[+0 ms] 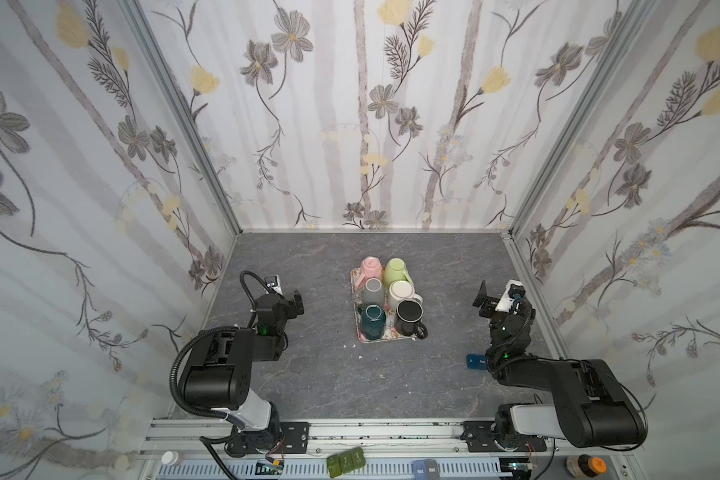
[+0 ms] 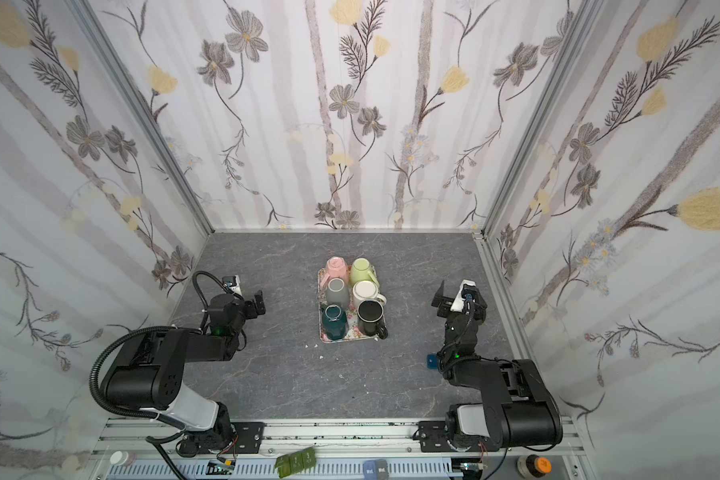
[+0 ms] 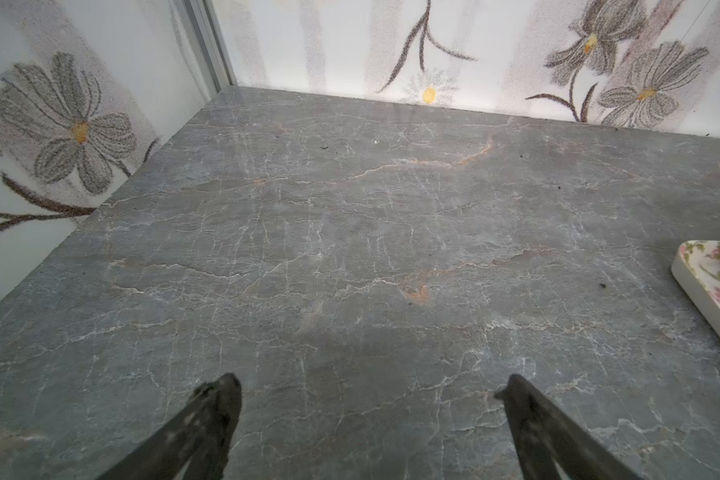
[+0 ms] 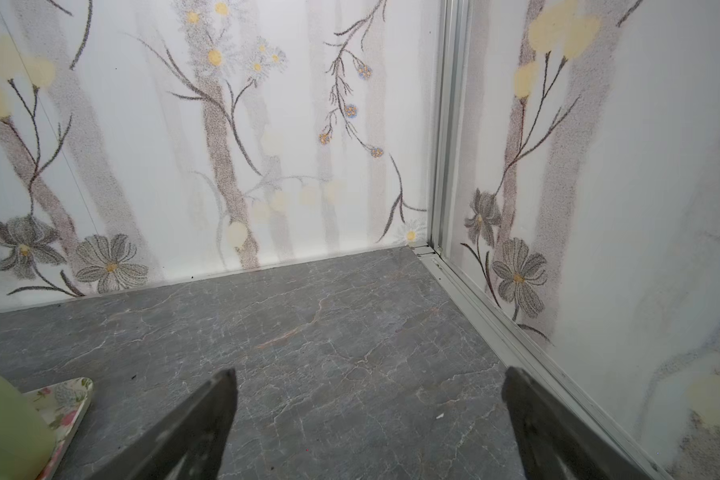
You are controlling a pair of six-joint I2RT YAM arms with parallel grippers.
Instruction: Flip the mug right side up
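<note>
- Gray, stone-veined tabletop (image 1: 308, 374), enclosed on three sides by pale floral wallpaper (image 1: 350, 104).
- Near the middle sits a flowered tray (image 1: 387, 338) with six mugs packed close in two rows. The pink mug (image 1: 371, 267) and green mug (image 1: 396, 270) are farthest back, the gray mug (image 1: 373, 291) and white mug (image 1: 400, 293) are in the middle, and the teal mug (image 1: 372, 322) and black mug (image 1: 408, 318) are nearest.
- Most seem to stand mouth-down with their bases showing, while the black mug looks mouth-up. Which one the task means cannot be told.
- The left gripper (image 1: 297, 301) sits well to the left of the tray, jaws spread wide and holding nothing.
- The right gripper (image 1: 484, 299) sits well to the right, also wide apart and empty.
- The mugs look like glazed ceramic, so probably rigid, fairly heavy, slick and breakable.
- The safest hold is likely across a mug's body from its outer side, since its neighbours crowd the inner side, or else by a handle that sticks out.
</note>
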